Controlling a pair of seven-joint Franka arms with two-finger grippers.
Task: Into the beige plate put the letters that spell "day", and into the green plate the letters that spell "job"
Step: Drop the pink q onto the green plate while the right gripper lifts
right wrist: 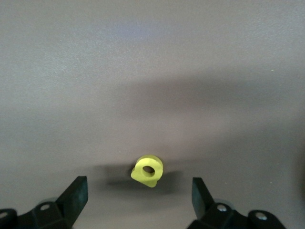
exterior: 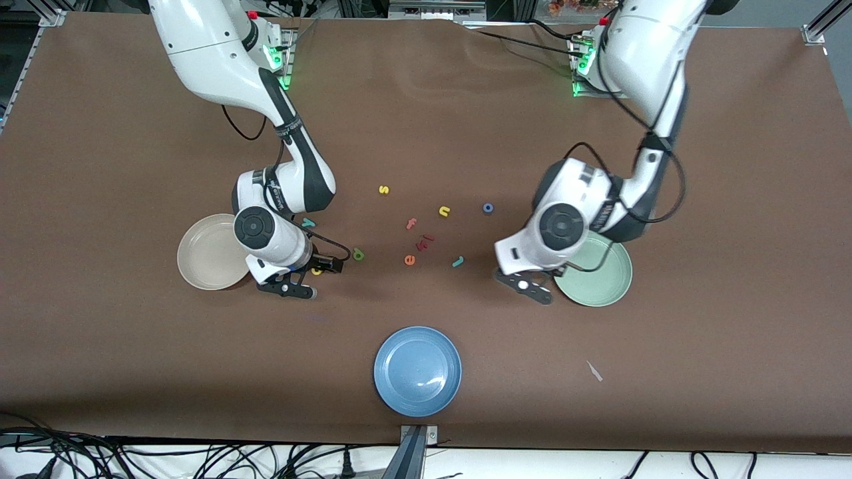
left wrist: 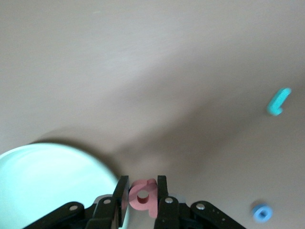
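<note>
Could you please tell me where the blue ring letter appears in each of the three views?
Front view: the blue ring lies farther from the camera than the teal hook.
Left wrist view: the blue ring lies apart from the teal hook.
Right wrist view: not in it.
Shared landmark: the teal hook.

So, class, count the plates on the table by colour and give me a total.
beige plate: 1
pale green plate: 1
blue plate: 1
Total: 3 plates
</note>
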